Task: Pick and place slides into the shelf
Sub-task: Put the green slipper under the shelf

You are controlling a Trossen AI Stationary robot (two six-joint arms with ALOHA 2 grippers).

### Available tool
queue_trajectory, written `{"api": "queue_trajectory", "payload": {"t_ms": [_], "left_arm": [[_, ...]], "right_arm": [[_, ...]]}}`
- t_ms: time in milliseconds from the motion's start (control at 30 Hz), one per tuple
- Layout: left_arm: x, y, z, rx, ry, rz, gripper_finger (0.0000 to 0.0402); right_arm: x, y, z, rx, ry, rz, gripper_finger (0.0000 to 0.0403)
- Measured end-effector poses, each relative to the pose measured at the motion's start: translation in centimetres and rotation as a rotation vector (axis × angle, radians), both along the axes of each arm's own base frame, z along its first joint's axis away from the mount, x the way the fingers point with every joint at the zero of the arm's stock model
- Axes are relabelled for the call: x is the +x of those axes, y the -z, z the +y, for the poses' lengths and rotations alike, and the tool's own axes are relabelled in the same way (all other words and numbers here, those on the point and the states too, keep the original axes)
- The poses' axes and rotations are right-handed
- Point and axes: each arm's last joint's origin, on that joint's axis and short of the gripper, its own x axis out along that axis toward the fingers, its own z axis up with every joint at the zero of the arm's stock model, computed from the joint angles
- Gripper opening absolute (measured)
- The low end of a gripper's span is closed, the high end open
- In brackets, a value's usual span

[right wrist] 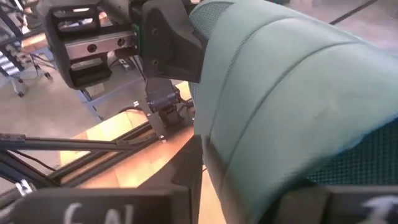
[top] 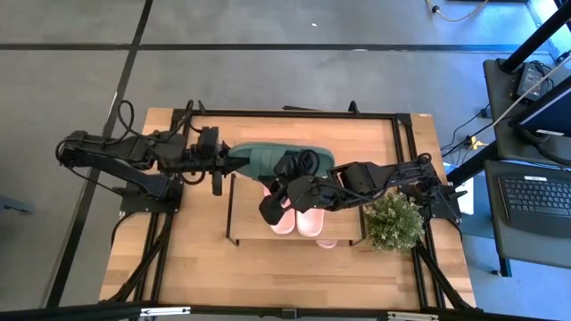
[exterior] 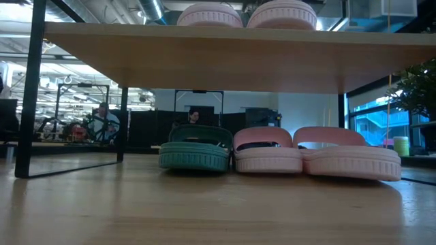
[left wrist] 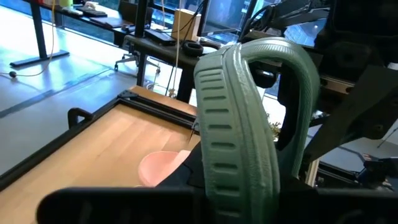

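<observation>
holding one green slide (top: pixel 277 159) above the shelf (top: pixel 245 214): left gripper (top: pixel 223 161) and right gripper (top: pixel 287 174).

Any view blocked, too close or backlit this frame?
Right wrist view: green slide fills most of the frame, too close to read whole. Left wrist view: same slide's strap blocks the centre; bright windows behind. Low view: shelf board shades the slides beneath it; lit room behind. High view: even light, right gripper covers part of the slide.
</observation>
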Motion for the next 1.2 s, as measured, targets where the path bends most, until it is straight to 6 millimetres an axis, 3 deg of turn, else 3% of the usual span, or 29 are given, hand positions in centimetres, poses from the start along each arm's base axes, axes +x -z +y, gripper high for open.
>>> {"api": "queue_trajectory", "payload": {"t_ms": [300,600,767,1000,1200], "left_arm": [[-0.2,-0.1,0.0,-0.002,0.008,-0.001,0.0031],[-0.7,-0.3,0.4,-0.009,0.014,-0.008,0.0031],[-0.7,0.1,1.1,-0.042,0.04,0.027,0.0031],[-0.7,0.3,3.1,-0.051,-0.04,0.046,0.0031],[-0.9,0.5,6.1,-0.061,-0.134,0.061,0.0031]], "right_arm": [[0.0,0.0,0.0,0.001,0.0,0.001,0.0117],[-0.3,-0.2,0.0,-0.046,-0.024,0.023,0.0204],[-3.3,-2.9,0.2,-0.037,-0.066,-0.014,0.0241],[-8.7,-6.8,0.7,-0.017,-0.127,-0.087,0.0249],[-10.5,-6.9,0.9,-0.041,-0.154,-0.016,0.0249]]}}
